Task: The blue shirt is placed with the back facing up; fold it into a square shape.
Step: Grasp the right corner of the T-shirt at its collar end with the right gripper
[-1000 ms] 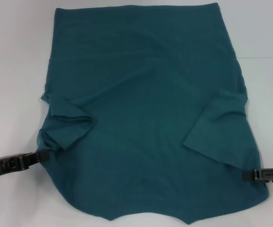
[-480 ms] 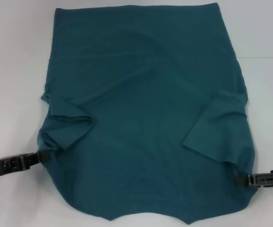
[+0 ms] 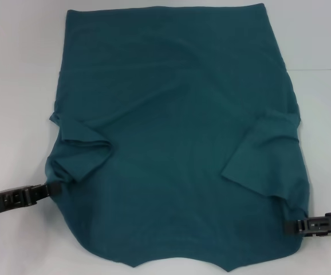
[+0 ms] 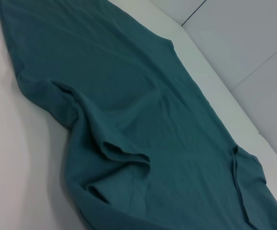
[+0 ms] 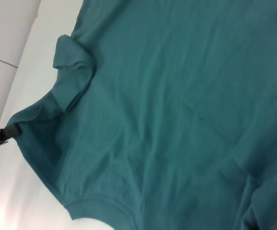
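Just one blue shirt (image 3: 177, 143), pinched by one gripper: the left (image 3: 54, 188).

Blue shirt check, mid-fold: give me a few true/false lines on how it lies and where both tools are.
1. The blue shirt lies with a plain side up. True.
2. Both sleeves are folded in over the body. True.
3. The left tool hovers above the shirt's middle. False: it is at the shirt's left edge.
4. The right tool is at the shirt's right edge. True.
5. The shirt is already a square. False: the near end is still unfolded.
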Tool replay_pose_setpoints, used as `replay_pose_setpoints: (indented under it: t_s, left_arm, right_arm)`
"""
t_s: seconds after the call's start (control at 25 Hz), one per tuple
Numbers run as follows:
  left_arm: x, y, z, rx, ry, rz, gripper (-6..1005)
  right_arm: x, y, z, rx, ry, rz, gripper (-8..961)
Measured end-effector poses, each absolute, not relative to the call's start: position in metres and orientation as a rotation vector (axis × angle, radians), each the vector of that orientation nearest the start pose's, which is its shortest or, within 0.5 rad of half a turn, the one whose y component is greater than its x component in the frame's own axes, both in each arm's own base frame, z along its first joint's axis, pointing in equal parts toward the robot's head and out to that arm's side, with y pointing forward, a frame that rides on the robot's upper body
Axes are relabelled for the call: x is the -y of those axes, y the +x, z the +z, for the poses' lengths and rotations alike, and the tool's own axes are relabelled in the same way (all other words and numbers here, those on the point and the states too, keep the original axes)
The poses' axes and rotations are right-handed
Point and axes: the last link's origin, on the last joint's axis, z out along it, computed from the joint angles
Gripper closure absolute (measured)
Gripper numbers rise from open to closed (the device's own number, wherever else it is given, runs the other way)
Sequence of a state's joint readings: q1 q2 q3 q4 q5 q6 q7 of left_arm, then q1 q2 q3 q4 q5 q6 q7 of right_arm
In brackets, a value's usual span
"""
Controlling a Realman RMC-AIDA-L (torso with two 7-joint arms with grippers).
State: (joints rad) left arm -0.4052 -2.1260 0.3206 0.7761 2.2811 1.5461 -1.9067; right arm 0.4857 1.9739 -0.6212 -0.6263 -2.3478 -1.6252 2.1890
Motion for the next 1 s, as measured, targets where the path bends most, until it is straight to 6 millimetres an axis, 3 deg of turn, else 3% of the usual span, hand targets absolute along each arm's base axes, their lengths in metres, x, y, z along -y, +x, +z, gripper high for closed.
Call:
replay_pose_setpoints:
  t_s: [0.36, 0.64, 1.0]
  left_arm:
    - [-0.289, -0.339, 0.029, 1.538, -2.202, -0.69, 983]
    - [-0.291, -0.338, 0.029, 1.532, -2.206, -0.69, 983]
    - [-0.292, -0.337, 0.03, 1.527, -2.209, -0.69, 983]
  right_arm:
    - [-0.296, 0.331, 0.014, -1.912, -2.37, 0.344, 87]
    - [-0.298, 0.333, 0.021, -1.908, -2.316, 0.427, 108]
    - [-0.288, 0.334, 0.027, -1.955, -2.316, 0.495, 134]
